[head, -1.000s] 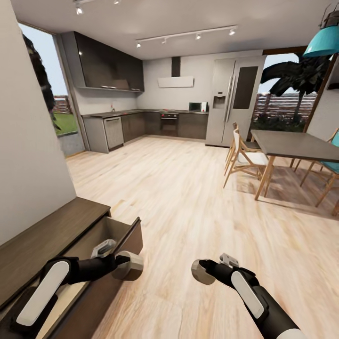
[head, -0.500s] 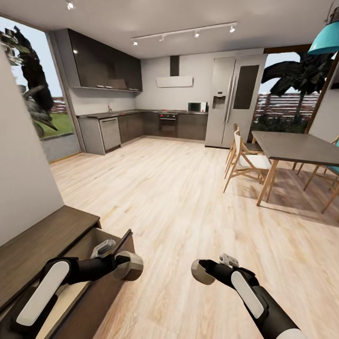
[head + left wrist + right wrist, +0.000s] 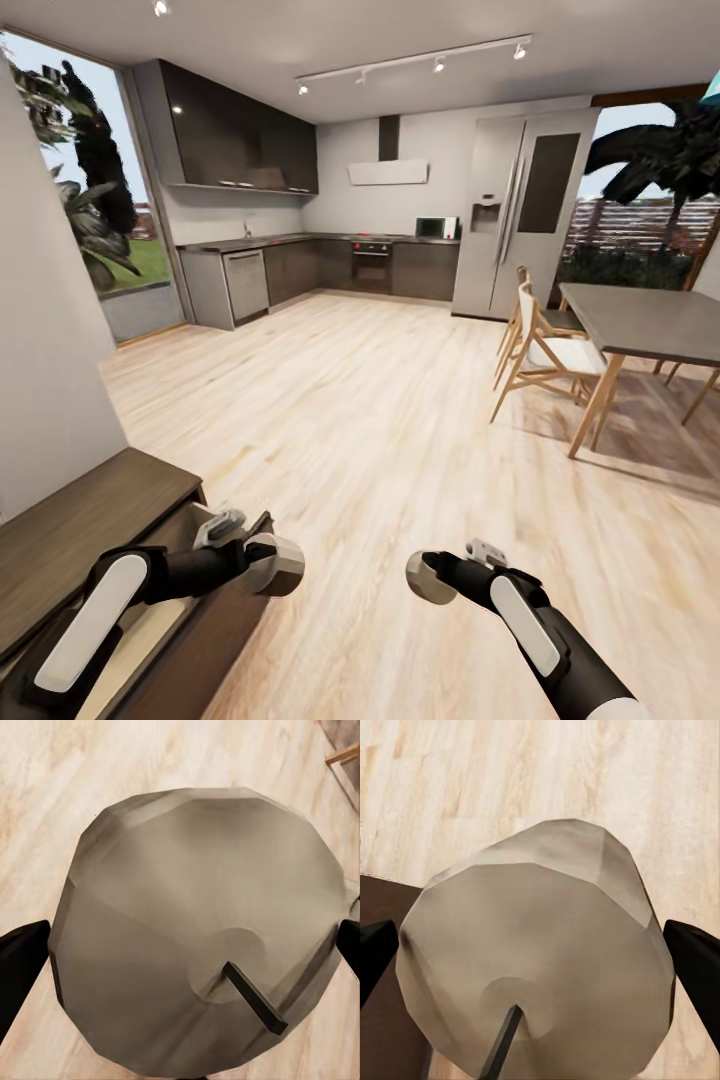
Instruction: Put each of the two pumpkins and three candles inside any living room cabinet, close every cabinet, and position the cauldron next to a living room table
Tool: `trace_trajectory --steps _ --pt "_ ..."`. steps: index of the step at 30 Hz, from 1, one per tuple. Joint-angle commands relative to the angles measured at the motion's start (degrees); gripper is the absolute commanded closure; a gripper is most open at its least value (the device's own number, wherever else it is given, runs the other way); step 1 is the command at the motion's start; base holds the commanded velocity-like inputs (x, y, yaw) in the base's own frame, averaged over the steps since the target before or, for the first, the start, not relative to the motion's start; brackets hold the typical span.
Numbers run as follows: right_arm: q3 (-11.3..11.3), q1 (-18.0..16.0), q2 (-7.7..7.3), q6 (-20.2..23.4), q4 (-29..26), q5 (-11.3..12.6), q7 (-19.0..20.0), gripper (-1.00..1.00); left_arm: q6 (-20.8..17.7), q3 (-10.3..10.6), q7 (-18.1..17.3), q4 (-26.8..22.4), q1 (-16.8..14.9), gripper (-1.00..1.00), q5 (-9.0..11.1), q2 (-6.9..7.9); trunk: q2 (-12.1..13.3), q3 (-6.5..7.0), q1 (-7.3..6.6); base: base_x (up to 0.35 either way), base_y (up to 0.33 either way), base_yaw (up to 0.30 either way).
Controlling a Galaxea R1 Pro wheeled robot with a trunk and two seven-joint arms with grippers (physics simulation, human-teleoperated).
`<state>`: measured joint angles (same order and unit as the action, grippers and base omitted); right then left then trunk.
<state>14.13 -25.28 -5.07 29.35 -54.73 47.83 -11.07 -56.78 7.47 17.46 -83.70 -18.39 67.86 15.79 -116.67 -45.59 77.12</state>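
We see each end effector pinching a squat tan candle, wick showing: left end effector (image 3: 262,562) holds the left candle (image 3: 202,945) at 7 o'clock over floor just beside the open cabinet (image 3: 90,530); right end effector (image 3: 440,577) holds the right candle (image 3: 536,967) at 5 o'clock over floor (image 3: 400,420).

The floor (image 3: 380,420) is pale wood planking with a visible grain and a soft sheen. The cabinet (image 3: 90,520) at the lower left has a dark-brown, matt wood-grain top. The candle (image 3: 195,945) in the left gripper (image 3: 262,560) looks matt tan and faceted, like wax, with a dark wick; the other candle (image 3: 540,967) in the right gripper (image 3: 425,577) is paler beige and equally dull. The fridge (image 3: 525,215) looks like brushed metal, the kitchen units (image 3: 240,135) dark and glossy. The dining table (image 3: 650,320) has a matt grey top on light wooden legs.
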Motion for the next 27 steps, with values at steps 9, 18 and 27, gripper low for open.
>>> trace_trajectory --steps 9,18,27 --pt "0.2 -0.03 -0.11 0.0 -0.11 0.69 -0.53 1.0 0.0 0.09 0.65 -0.06 -0.07 1.0 0.92 0.03 -0.03 -0.06 0.02 0.296 -0.093 0.281" --pt "0.2 -0.03 -0.11 0.0 -0.17 0.69 -0.53 1.0 0.0 0.09 0.66 -0.06 -0.07 1.0 0.96 0.03 -0.03 -0.06 0.02 0.27 -0.212 0.288" --pt "0.2 -0.03 -0.11 0.0 -0.2 0.69 -0.53 1.0 0.0 0.18 0.65 -0.06 -0.07 1.0 0.96 0.03 -0.03 -0.06 0.02 0.218 -0.231 0.288"
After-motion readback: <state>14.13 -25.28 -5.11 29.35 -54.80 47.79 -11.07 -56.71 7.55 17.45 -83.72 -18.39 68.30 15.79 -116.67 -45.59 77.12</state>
